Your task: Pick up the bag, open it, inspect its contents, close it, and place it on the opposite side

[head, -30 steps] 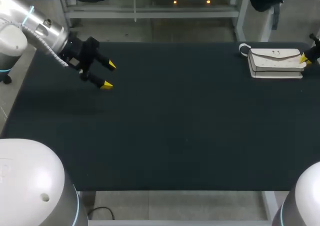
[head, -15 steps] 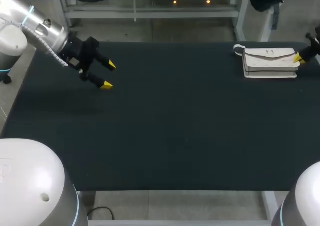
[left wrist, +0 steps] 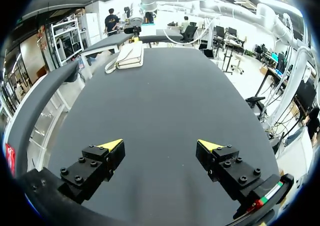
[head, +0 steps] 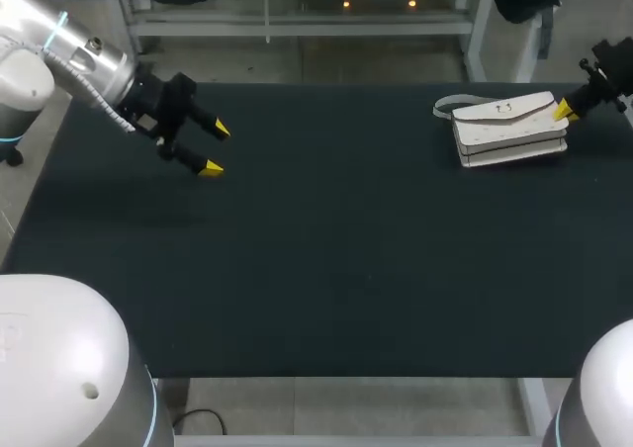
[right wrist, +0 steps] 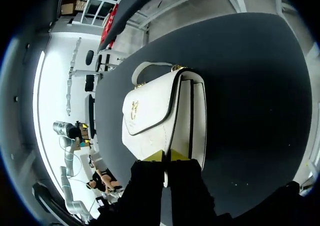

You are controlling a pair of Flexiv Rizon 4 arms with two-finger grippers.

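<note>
The dark desk spans the whole head view, and the bag lies at its far right part, near the back edge. My left arm comes in from the far left corner and hangs over the desk's left part. My right arm enters at the far right edge, and little of it shows beyond its tool.

The bag is white, flat on its side with the flap up. Its long axis runs roughly across the desk, left to right and slightly skewed, so that 1 short end faces my right arm and the other points toward the middle. The right arm is by far the nearer: the right tool sits at the bag's right-hand end. The left tool is well apart from the bag, which lies straight ahead of it across the desk in the left wrist view.

In the right wrist view the right tool has its 2 yellow tips drawn close together on the near edge of the bag. It seems to be clenched on that edge, though the pinched part itself is hidden behind the tips. The left tool is released, its 2 fingers spread wide over bare desk, gripping nothing.

The strap loops out from the bag's far end, on the side away from the right tool.
</note>
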